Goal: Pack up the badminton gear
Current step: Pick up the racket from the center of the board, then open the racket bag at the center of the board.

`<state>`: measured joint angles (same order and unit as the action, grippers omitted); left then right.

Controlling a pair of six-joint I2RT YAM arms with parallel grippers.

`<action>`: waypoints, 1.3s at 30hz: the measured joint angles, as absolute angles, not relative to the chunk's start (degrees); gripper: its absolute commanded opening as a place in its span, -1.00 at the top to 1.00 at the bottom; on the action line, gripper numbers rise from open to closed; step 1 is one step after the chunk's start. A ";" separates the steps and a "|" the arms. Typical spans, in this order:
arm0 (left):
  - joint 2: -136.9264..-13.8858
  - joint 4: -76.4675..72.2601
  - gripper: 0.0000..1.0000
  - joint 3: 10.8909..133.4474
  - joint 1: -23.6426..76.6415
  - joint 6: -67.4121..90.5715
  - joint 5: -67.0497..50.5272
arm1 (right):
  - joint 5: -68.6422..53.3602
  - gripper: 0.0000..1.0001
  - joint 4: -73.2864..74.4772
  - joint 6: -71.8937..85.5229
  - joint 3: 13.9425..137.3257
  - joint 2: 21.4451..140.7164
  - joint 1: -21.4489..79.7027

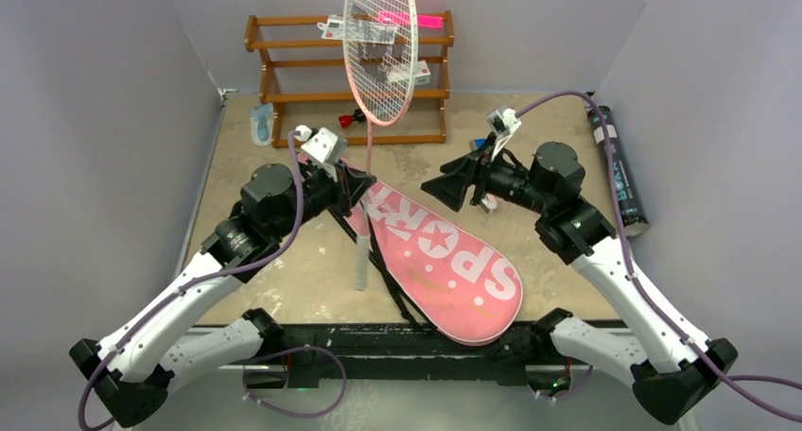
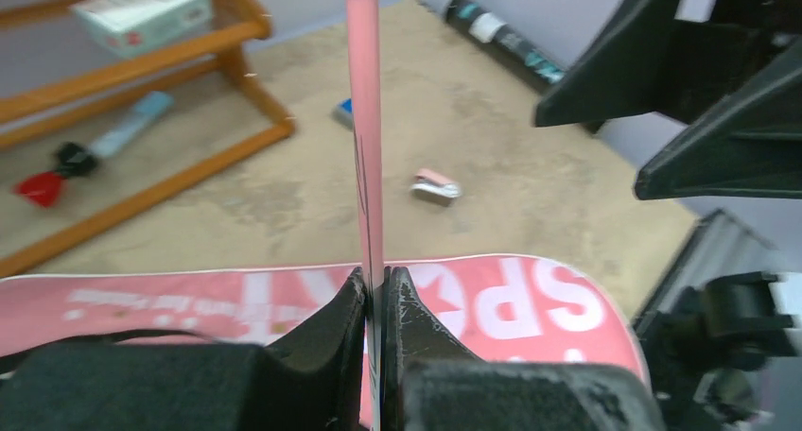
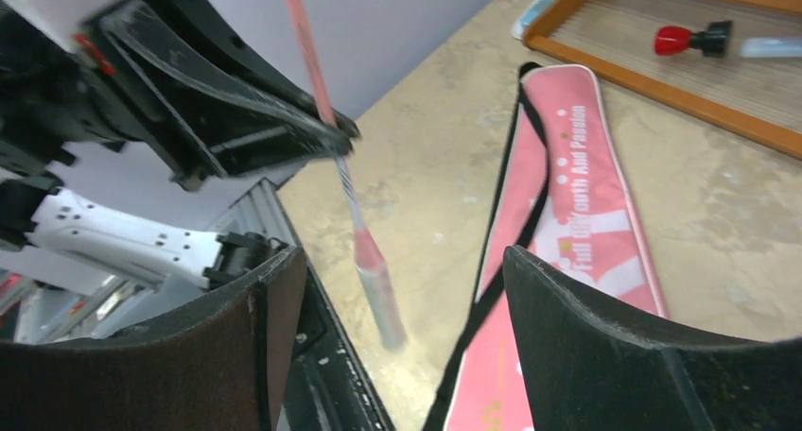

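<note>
Racket (image 1: pixel 379 53), pink-framed, white-handled: held upright by its thin shaft, head raised in front of the brown wooden rack (image 1: pixel 312 97), handle hanging beside the left edge of the pink bag (image 1: pixel 444 261) lettered SPORT, which is laid flat and diagonal on the table (image 1: pixel 284 270). Left gripper (image 2: pixel 378 284) is clenched on the racket shaft; right gripper (image 3: pixel 402 261) is released, jaws spread wide, near the bag's far end. Black tube (image 1: pixel 619 171) is laid along the right wall, well apart.
</note>
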<state>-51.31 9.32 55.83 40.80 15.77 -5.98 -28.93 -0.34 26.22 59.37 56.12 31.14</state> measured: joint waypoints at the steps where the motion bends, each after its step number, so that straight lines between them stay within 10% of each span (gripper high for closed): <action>1: -51.22 11.27 1.00 56.99 40.80 14.06 -4.71 | -27.90 -0.48 1.30 25.02 59.92 55.90 31.14; 20: -47.20 22.96 1.00 56.99 34.37 13.50 30.52 | -10.46 -0.25 6.13 19.31 49.01 69.45 50.54; 39: -47.72 36.51 1.00 59.68 30.72 24.27 35.64 | 16.14 -0.21 11.38 16.82 63.20 98.17 67.40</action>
<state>-47.72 36.51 59.68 30.72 24.27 35.64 16.14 11.38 16.82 63.20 98.17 67.40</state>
